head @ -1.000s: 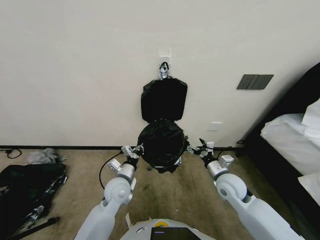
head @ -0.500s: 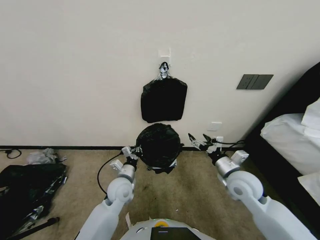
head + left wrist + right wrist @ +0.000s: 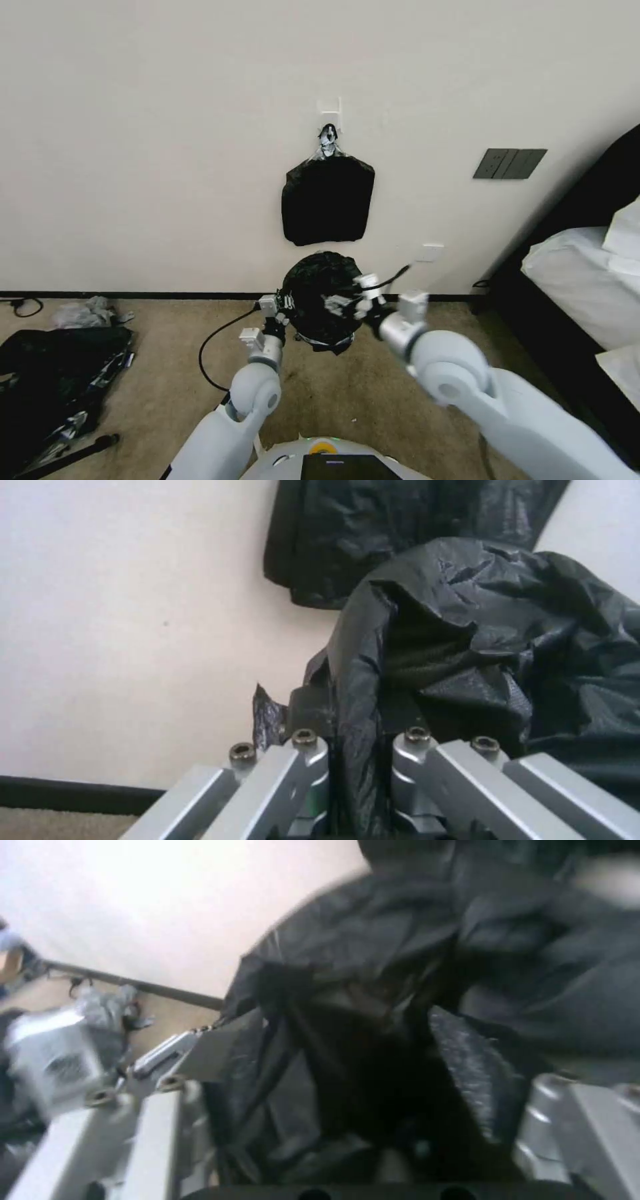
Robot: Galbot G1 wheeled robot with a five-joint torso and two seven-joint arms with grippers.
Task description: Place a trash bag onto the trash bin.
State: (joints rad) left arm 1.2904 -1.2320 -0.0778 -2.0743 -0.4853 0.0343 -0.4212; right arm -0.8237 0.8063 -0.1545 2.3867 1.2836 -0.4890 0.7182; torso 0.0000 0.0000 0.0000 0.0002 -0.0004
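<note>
Black plastic fills the middle of the scene: the trash bag hangs as a rounded, crinkly bundle low against a pale wall, above the tan carpet, just below a flat squarish bundle of black bags hung from a wall hook. The trash bin cannot be made out under the plastic.

The left gripper sits at the bag's left edge; its wrist view shows the two metal fingers closed tight on a fold of the film. The right gripper reaches in across the bag's front. From its own wrist camera the jaws stand wide apart with loose plastic bunched between them, not visibly pinched.

Risks, as a judgement: the film is thin and slippery, so a single pinch on one side could tear it or let it slide free. If the right jaws close on a thick wad instead of the rim, the mouth may stay collapsed and fail to fit over a bin rim. A dark heap lies well apart on the floor at left.
</note>
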